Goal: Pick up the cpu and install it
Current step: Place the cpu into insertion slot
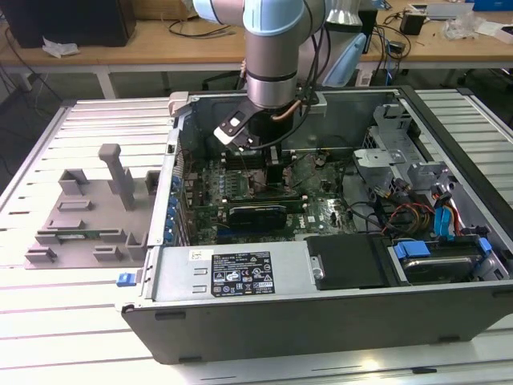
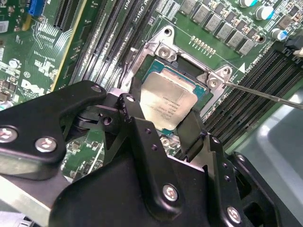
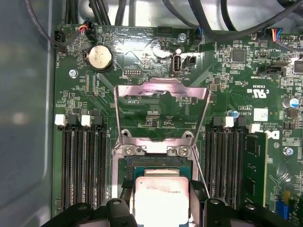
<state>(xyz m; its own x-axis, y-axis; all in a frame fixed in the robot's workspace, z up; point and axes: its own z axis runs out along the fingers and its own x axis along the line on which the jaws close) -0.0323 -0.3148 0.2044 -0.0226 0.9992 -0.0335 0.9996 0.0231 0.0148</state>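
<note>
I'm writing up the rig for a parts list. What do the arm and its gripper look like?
The arm is a silver-grey cylinder with pale blue joint caps and a dark band; black cables run beside its wrist. The gripper is matte black, built of angular linkage plates fastened with silver screws, and it ends in two narrow black jaws.

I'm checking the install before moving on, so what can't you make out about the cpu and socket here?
Second wrist view: the gripper covers part of the cpu and the socket.
First wrist view: the frame edge cuts off one side of the cpu.
Both wrist views: whether the cpu is fully seated, too close to tell.
</note>
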